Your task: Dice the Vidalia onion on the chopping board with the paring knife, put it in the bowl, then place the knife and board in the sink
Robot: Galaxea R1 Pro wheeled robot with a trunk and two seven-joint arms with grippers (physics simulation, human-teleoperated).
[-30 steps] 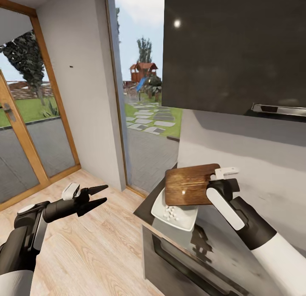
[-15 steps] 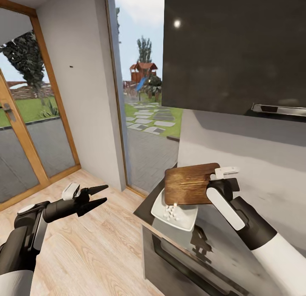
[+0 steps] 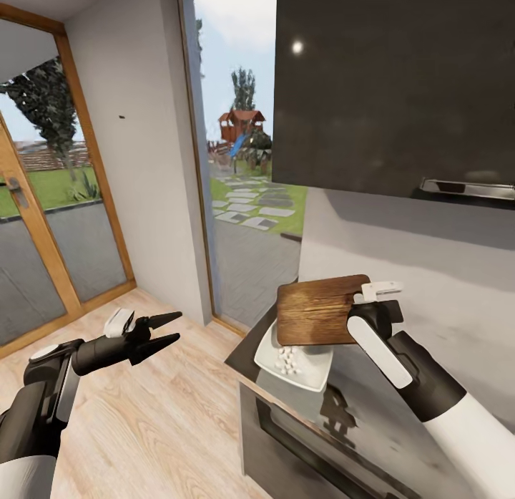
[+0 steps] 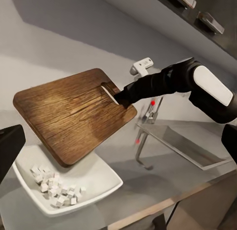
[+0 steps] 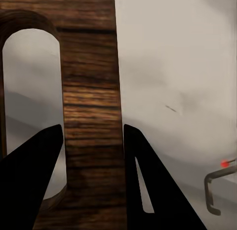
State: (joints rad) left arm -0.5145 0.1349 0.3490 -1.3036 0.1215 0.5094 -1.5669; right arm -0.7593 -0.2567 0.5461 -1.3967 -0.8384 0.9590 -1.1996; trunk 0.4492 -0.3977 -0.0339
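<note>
Right pincer (image 3: 355, 309) clamped on chopping board (image 3: 315, 311) at its slot end, tilted above bowl (image 3: 295, 358) of diced onion (image 3: 287, 359) on surface (image 3: 372, 413). Left pincer (image 3: 167, 329) wide open, empty, well apart over floor (image 3: 150, 420).

both arms are black with white panels, ending in pointed black end effector fingers (image 3: 163, 318).
</note>
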